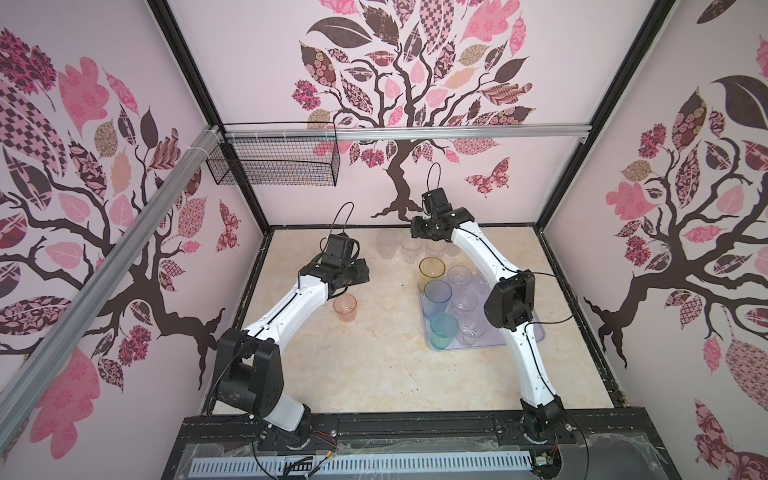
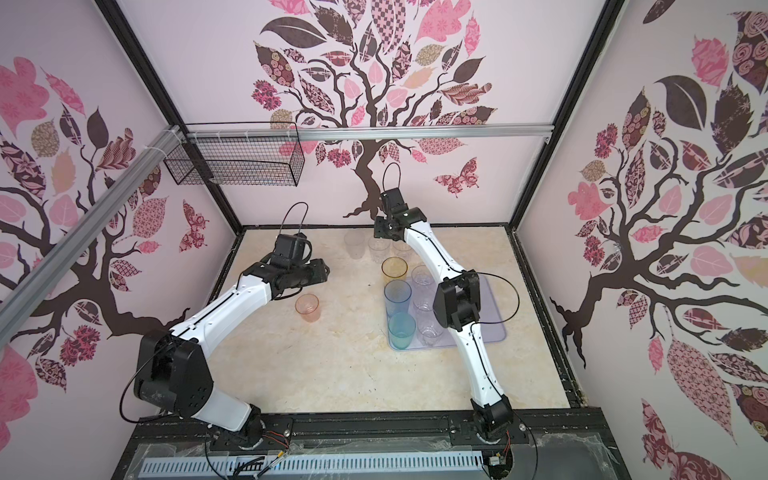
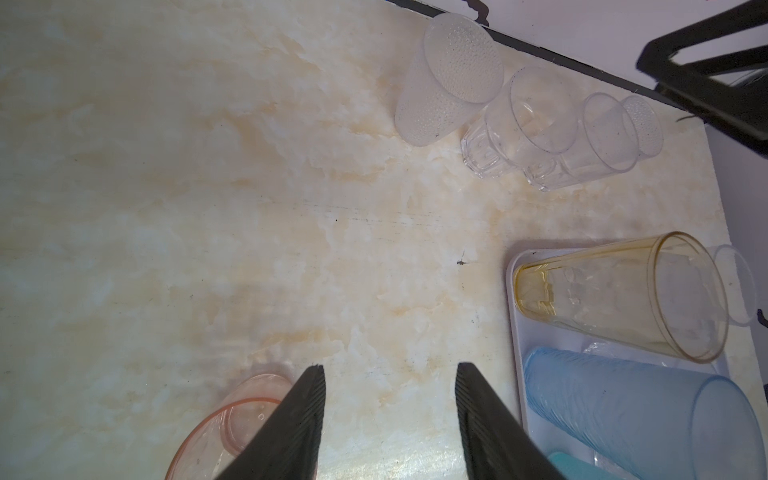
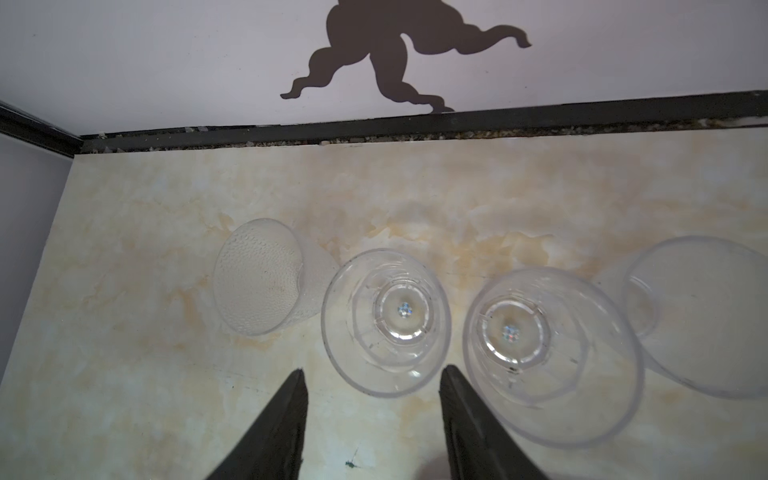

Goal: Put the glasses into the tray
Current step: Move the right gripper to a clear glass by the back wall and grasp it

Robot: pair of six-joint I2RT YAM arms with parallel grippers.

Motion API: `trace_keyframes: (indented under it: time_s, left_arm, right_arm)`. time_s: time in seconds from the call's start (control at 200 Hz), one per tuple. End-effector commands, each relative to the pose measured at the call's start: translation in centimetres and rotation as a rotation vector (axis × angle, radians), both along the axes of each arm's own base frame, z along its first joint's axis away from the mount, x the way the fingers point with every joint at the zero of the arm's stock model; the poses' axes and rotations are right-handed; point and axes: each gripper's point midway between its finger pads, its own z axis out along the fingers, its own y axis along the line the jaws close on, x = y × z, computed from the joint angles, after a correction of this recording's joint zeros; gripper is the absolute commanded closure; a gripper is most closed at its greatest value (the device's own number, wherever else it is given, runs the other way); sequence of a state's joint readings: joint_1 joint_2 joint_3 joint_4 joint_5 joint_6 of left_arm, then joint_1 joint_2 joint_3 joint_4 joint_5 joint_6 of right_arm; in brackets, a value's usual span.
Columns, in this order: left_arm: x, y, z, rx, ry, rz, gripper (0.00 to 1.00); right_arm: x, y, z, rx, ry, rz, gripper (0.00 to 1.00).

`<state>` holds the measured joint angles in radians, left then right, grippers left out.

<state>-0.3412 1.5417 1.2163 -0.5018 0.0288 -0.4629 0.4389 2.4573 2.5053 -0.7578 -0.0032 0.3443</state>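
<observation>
Glasses stand in two places: some in the tray (image 1: 536,332) and some on the table (image 1: 374,374). The tray is pale purple and lies on the right side of the table in both top views, partly under the right arm (image 1: 469,253). Along its left edge stand an amber glass (image 1: 432,268) at the far corner, a tall blue glass (image 1: 437,297) next to it, and a teal glass (image 1: 444,330) at the near corner. Some clear glasses (image 1: 464,303) stand just beside them, deeper in the tray. At the back of the table, near the wall (image 1: 311,208), four more stand in a row off the tray: a frosted dotted glass (image 4: 262,278), then a clear glass (image 4: 386,320), a second clear glass (image 4: 540,353) and a last glass (image 4: 698,316) at the end. A pink glass (image 1: 345,307) stands alone on the left side of the table, well apart from the tray. The left gripper (image 3: 390,374) hangs just beside the pink glass with its jaws apart and nothing between them. The right gripper (image 4: 372,374) hangs above the back row, its jaws also apart and holding nothing. A black wire basket (image 1: 274,166) hangs high up at the back, on the left.
</observation>
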Motion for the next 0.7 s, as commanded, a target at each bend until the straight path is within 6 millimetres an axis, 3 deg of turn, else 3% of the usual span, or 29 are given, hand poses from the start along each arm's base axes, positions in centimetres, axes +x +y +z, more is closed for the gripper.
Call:
trace_keyframes:
  time_s: [0.0,0.155,0.405,0.695]
  left_arm:
    - [-0.3,-0.2,-1.4,0.009,0.016,-0.019,0.46]
    - [-0.3,-0.2,-1.6,0.008,0.019,-0.019,0.46]
    - [-0.4,-0.5,-1.7,0.002,0.025,-0.027,0.46]
    - [-0.3,-0.6,-2.2,0.000,0.039,-0.027,0.46]
  right_arm:
    - [0.4,1.7,-2.3,-0.012,0.009,0.053,0.45]
    - [0.0,4.3,-3.8,-0.051,-0.017,0.116,0.45]
    - [1.3,4.7,-5.6,-0.062,-0.046,0.108,0.45]
    - [1.1,5.1,-8.6,-0.097,-0.014,0.140,0.46]
